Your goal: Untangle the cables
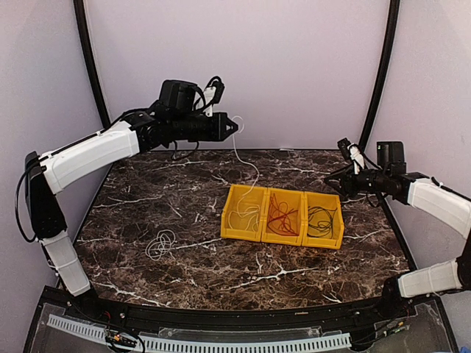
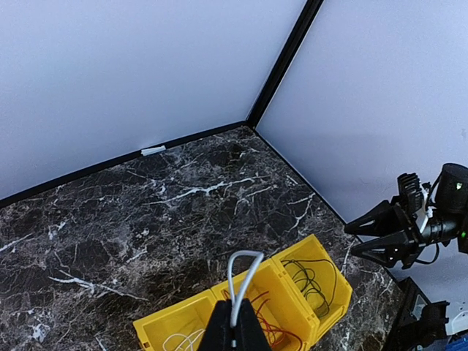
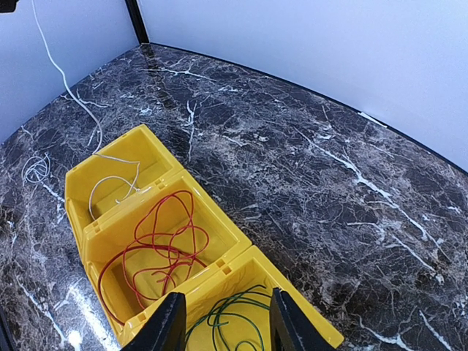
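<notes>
Left jaws are pinching the white cable (image 2: 231, 289) high at upper centre, left arm (image 1: 88, 156) reaching level, strand trailing into the leftmost yellow bin (image 1: 239, 234). Right jaws are hovering part-open, empty, at right edge; red cable (image 1: 282, 215) and black cable (image 1: 322, 219) are lying binned, open surface (image 1: 147, 198) surrounding.

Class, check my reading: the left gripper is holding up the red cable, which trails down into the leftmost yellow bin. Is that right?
One thing is wrong: the left gripper holds the white cable, not the red cable, which lies in the middle bin. The white one does trail down into the leftmost yellow bin. The top view shows this.
</notes>
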`<state>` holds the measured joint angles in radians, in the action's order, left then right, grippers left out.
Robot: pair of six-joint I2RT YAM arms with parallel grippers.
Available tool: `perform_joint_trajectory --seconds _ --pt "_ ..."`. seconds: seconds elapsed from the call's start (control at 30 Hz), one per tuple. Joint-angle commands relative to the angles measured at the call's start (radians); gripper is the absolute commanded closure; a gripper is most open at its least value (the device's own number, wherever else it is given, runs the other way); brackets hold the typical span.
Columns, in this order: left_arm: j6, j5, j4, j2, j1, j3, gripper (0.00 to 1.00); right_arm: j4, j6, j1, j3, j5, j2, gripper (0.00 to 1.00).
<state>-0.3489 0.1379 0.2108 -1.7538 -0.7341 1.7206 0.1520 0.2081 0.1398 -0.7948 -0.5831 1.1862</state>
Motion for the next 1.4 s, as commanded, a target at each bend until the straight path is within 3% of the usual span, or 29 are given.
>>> perform_joint_trajectory --seconds 0.0,0.4,0.77,1.0,1.13,1.23,1.37 --pt "0.075 -0.087 0.049 -0.034 -0.005 0.019 1.00 -0.036 0.011 -0.002 0.011 -0.012 0.008 0.58" --pt "0.097 -0.094 0.088 -0.138 -0.055 -0.054 1.00 -0.028 0.021 -0.002 0.008 -0.032 0.033 0.57" --pt "0.077 -0.209 0.150 -0.232 -0.115 -0.065 1.00 -0.024 0.031 -0.002 0.005 -0.031 0.045 0.57" --pt "0.098 -0.462 0.322 -0.195 -0.115 -0.026 1.00 -0.020 0.033 -0.002 0.005 -0.032 0.046 0.56" --pt "0.136 -0.570 0.320 -0.111 -0.116 -0.089 1.00 -0.020 0.034 -0.002 0.002 -0.038 0.051 0.56" --pt "0.130 -0.455 0.236 -0.107 -0.116 -0.103 1.00 -0.018 0.040 -0.002 -0.002 -0.038 0.066 0.56" --pt "0.129 -0.411 0.230 -0.187 -0.136 -0.018 1.00 0.001 0.041 -0.002 -0.014 -0.043 0.082 0.56"
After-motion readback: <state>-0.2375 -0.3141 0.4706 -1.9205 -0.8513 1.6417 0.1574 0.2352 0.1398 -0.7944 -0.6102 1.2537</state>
